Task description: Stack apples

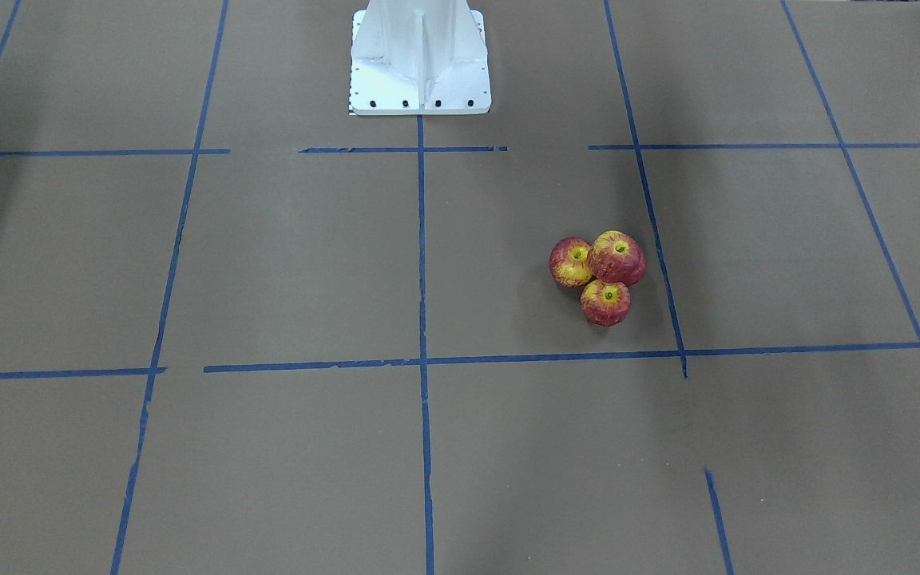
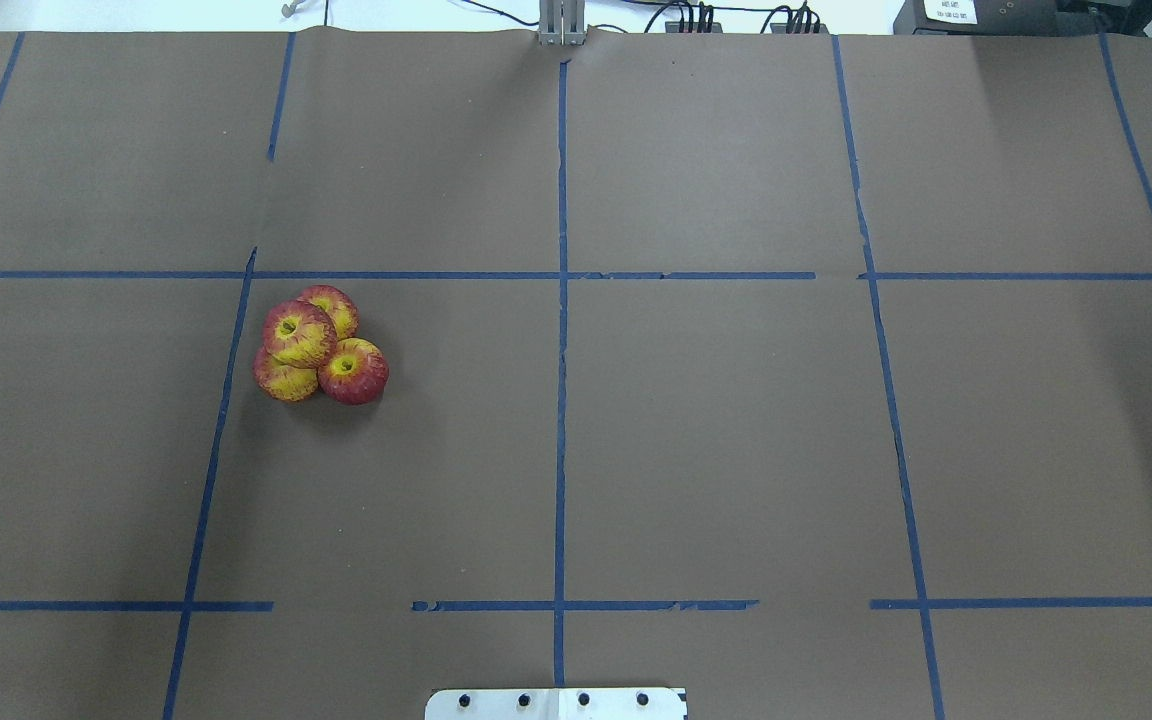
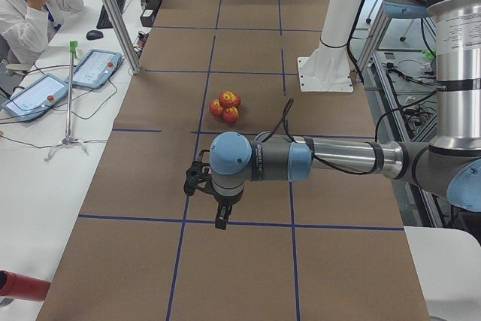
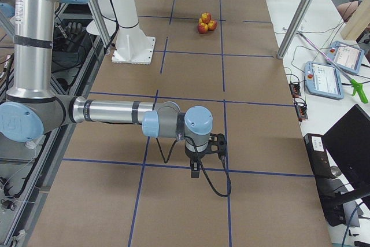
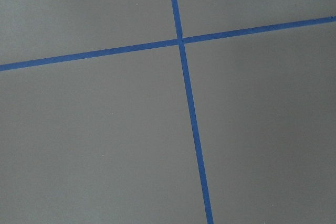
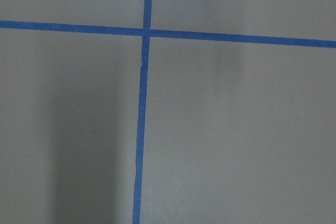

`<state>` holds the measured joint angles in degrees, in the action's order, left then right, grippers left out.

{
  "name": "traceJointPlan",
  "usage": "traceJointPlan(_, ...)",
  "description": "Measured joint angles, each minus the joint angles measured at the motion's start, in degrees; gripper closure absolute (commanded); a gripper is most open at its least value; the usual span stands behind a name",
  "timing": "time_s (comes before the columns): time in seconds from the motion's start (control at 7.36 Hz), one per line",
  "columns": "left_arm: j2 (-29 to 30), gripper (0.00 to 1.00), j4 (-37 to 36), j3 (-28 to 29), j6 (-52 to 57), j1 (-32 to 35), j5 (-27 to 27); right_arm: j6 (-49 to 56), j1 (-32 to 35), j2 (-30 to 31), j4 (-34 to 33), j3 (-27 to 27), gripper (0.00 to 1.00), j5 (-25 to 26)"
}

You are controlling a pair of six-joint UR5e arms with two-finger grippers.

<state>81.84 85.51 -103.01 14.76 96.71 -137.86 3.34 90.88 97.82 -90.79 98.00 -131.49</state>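
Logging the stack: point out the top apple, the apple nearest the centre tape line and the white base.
top apple (image 2: 299, 335): overhead view, its upper face.
apple nearest the centre tape line (image 2: 353, 371): overhead view, its middle.
white base (image 1: 420, 56): front-facing view, central rib.

Four small round red-and-yellow apples (image 2: 316, 345) sit clustered, one on top, left of centre. Bare brown paper tabletop (image 2: 736, 450) surrounds them on every side. A white metal pedestal (image 1: 420, 60) stands well apart.

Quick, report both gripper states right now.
Left gripper: cannot be told, seen only in a side view.
Right gripper: cannot be told, seen only in a side view.
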Motion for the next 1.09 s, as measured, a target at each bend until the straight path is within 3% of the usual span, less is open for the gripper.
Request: traceJointPlan(1.09,2.55,0.00,-0.30,2.45,-0.41,-0.37,0.05,0.00,0.00,0.00,0.00,0.00,0.00,0.00)
